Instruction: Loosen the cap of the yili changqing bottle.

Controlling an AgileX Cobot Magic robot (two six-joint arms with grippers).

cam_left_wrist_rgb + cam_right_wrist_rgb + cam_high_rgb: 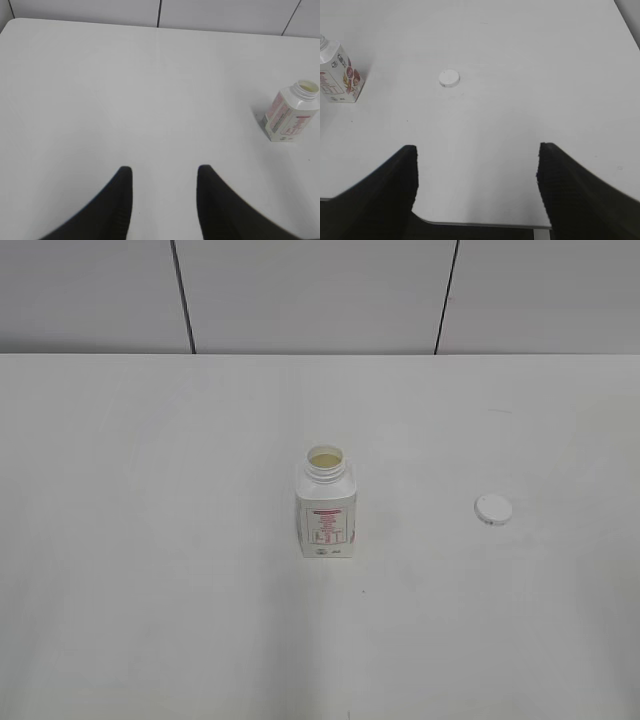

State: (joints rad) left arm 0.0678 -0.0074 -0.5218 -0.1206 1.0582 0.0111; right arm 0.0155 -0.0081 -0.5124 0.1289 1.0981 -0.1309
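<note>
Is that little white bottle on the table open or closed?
Open. The small white squarish plastic bottle stands upright with its round neck bare, and the round white plastic cap lies apart on the table to its right.

A plain white table (150, 570) carries two things. The yili changqing bottle (326, 508) stands upright near the middle, its neck open with pale liquid showing inside. The cap (492, 508) lies flat on the tabletop well apart to the bottle's right
</note>
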